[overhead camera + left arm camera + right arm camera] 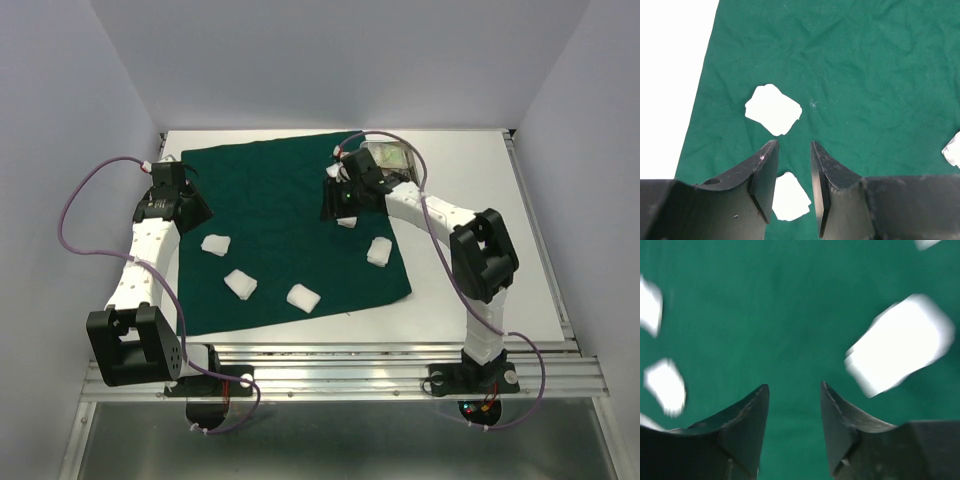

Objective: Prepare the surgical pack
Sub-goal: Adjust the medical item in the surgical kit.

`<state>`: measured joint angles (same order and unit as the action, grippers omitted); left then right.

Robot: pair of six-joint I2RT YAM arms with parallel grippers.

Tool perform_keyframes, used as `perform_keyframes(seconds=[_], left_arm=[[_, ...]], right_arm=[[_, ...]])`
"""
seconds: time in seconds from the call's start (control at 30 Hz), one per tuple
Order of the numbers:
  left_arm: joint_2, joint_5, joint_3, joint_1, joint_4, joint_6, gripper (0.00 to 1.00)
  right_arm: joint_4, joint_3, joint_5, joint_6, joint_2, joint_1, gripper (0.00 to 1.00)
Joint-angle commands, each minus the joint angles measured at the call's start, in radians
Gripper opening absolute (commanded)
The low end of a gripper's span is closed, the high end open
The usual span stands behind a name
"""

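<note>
**Surgical pack: items laid out, both claws empty**

1. Drape (pixel 270 200): large, dark green, creased, spread flat on the white tabletop (pixel 470 190). It covers the left and middle parts.
2. Gauze pads, white, lying loose on the drape and apart from one another: left pad (pixel 216 244), near-left pad (pixel 241 284), near-middle pad (pixel 303 298), right pad (pixel 379 251). A fifth pad (pixel 347 221) shows just below the right claw.
3. Small steel tray (pixel 392 157): at the drape's far right corner, partly hidden by the right arm. Its contents cannot be made out.
4. Left claw (pixel 174 183): above the drape's far left edge, jaws moderately parted, holding nothing.
5. Right claw (pixel 345 203): above the drape near the tray, jaws apart, holding nothing. Its wrist view is blurred.
</note>
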<state>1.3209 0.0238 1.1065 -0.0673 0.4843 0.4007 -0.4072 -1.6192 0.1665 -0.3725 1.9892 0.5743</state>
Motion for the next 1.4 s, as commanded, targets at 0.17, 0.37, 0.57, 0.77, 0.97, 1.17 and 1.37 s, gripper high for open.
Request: perform_keyframes(seconds=[0.17, 0.37, 0.57, 0.77, 0.97, 1.17, 1.37], left_arm=[[-0.051, 0.033, 0.046, 0.004, 0.008, -0.011, 0.43], [-0.048, 0.024, 0.047, 0.004, 0.016, 0.001, 0.43], [-0.065, 0.036, 0.053, 0.004, 0.027, -0.013, 0.43], [-0.058, 0.024, 0.032, 0.004, 0.008, -0.007, 0.43], [-0.060, 0.019, 0.033, 0.003, 0.007, -0.008, 0.43], [-0.061, 0.019, 0.027, 0.003, 0.007, -0.011, 0.43], [-0.066, 0.016, 0.023, 0.004, 0.005, -0.011, 0.43]], right_arm=[[-0.162, 0.179, 0.412, 0.195, -0.059, 0.171, 0.58], [-0.035, 0.258, 0.427, 0.107, -0.046, 0.226, 0.60], [0.027, 0.295, 0.412, 0.047, -0.007, 0.245, 0.61], [0.031, 0.305, 0.413, 0.046, 0.031, 0.263, 0.60], [0.042, 0.298, 0.406, 0.037, 0.059, 0.263, 0.59], [0.041, 0.282, 0.433, 0.034, 0.059, 0.263, 0.43], [0.038, 0.280, 0.433, 0.029, 0.034, 0.263, 0.11]])
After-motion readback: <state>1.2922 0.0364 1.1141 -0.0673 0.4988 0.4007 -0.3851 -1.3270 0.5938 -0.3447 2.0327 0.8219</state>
